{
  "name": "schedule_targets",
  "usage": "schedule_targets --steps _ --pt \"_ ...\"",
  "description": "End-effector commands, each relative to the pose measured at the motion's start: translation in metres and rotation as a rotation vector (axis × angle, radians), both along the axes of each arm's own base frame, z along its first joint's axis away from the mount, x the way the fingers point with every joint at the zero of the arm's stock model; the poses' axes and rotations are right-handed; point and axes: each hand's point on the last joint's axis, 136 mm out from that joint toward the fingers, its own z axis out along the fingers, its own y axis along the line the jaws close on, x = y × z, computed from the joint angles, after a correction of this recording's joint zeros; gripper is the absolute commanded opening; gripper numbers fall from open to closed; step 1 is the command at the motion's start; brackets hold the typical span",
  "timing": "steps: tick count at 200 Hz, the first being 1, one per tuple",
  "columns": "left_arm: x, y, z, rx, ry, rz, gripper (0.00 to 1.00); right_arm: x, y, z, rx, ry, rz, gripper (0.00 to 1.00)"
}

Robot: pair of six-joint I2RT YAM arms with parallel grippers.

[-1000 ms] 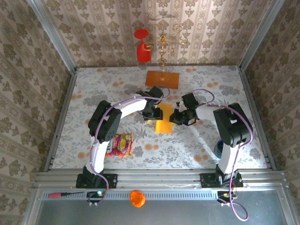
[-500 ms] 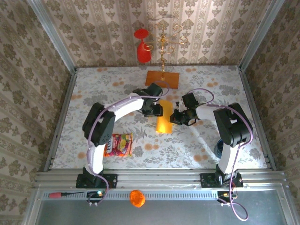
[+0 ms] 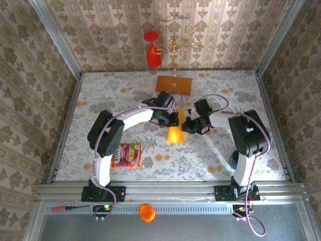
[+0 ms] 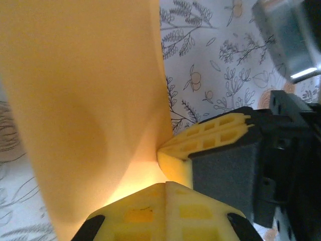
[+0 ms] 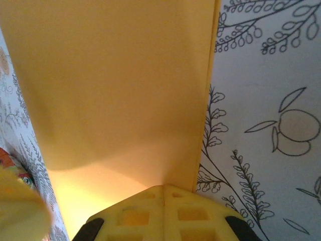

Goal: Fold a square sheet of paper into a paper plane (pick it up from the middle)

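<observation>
The square sheet of paper (image 3: 175, 134), yellow-orange, is folded into a narrow strip at the middle of the table. My left gripper (image 3: 172, 120) is over the middle of its left side and my right gripper (image 3: 185, 125) at its right edge. In the left wrist view the paper (image 4: 85, 100) rises from my shut left gripper (image 4: 166, 184), and the right gripper's fingers (image 4: 200, 145) pinch the same edge just beside it. In the right wrist view the paper (image 5: 115, 75) runs into the tip of my shut right gripper (image 5: 163, 187).
A brownish-orange board (image 3: 173, 84) with a gold stand is behind the paper, and a red glass (image 3: 152, 50) hangs from the stand. A snack packet (image 3: 128, 154) lies by the left arm. An orange ball (image 3: 146, 212) and a red-handled tool (image 3: 65, 208) rest on the front rail.
My left gripper has moved right over the paper's middle and has closed on it. The paper looks narrower and raised. The right gripper has stayed put.
</observation>
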Motion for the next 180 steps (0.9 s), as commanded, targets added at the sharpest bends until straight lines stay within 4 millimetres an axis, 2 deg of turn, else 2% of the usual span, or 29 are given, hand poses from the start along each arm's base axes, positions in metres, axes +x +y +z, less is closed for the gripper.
schedule_targets --steps 1,31,53,110,127,160,180 --pt "-0.004 -0.014 -0.003 -0.062 0.036 -0.03 0.0 -0.044 -0.044 -0.058 -0.244 0.198 -0.035 0.02" --pt "-0.006 -0.013 -0.02 -0.048 0.063 -0.045 0.0 -0.044 -0.045 -0.06 -0.252 0.203 -0.037 0.01" --pt "-0.004 -0.003 -0.034 -0.027 0.085 -0.032 0.0 -0.045 -0.049 -0.062 -0.271 0.209 -0.039 0.02" --pt "0.005 0.038 -0.056 0.012 0.115 0.013 0.0 -0.055 -0.063 -0.072 -0.358 0.255 -0.04 0.02" --pt "0.007 0.057 -0.062 0.043 0.142 0.047 0.0 -0.053 -0.063 -0.071 -0.364 0.246 -0.041 0.02" --pt "0.018 0.094 -0.051 0.069 0.109 0.121 0.0 -0.052 -0.066 -0.069 -0.378 0.241 -0.042 0.02" --pt "0.025 0.107 -0.04 0.07 0.089 0.146 0.0 -0.051 -0.065 -0.068 -0.379 0.238 -0.041 0.02"
